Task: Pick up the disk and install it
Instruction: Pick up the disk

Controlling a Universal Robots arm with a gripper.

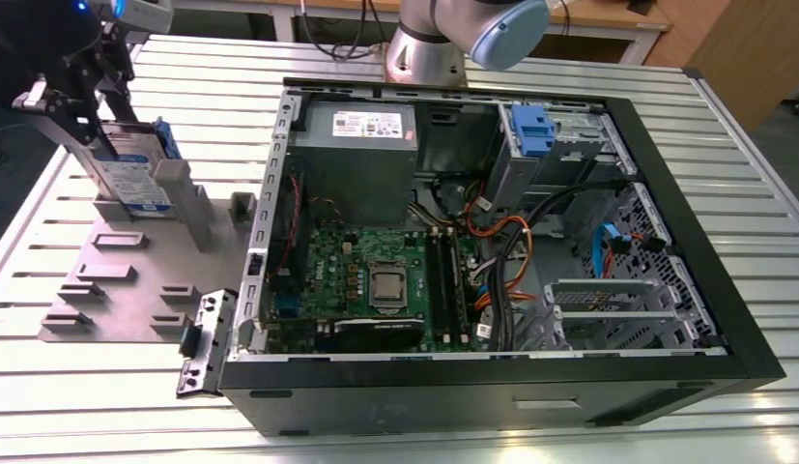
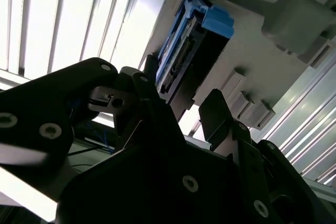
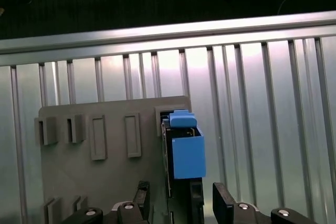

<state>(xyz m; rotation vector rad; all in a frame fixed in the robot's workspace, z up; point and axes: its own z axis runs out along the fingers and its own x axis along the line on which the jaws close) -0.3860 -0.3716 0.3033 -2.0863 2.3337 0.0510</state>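
Observation:
The disk (image 1: 132, 181) stands on edge in a slot of the grey fixture plate (image 1: 128, 290), at the exterior view's left, its white-and-blue label facing out and a blue rail along its far side. My gripper (image 1: 100, 130) sits over the disk's upper end. In the first wrist view the blue end handle of the disk (image 3: 185, 153) rises between my black fingertips (image 3: 222, 199), with a gap on each side, so my gripper (image 3: 181, 199) is open. In the second wrist view the disk (image 2: 181, 51) reaches away between the fingers of my gripper (image 2: 184, 100).
An open black computer case (image 1: 657, 174) lies on the slatted metal table (image 1: 747, 145), holding a grey power-supply box (image 1: 354, 145), a motherboard (image 1: 373, 280) and another blue drive carrier (image 1: 530, 130). The arm's base (image 1: 432, 53) stands behind the case. A loose bracket (image 1: 203, 343) lies by the case's corner.

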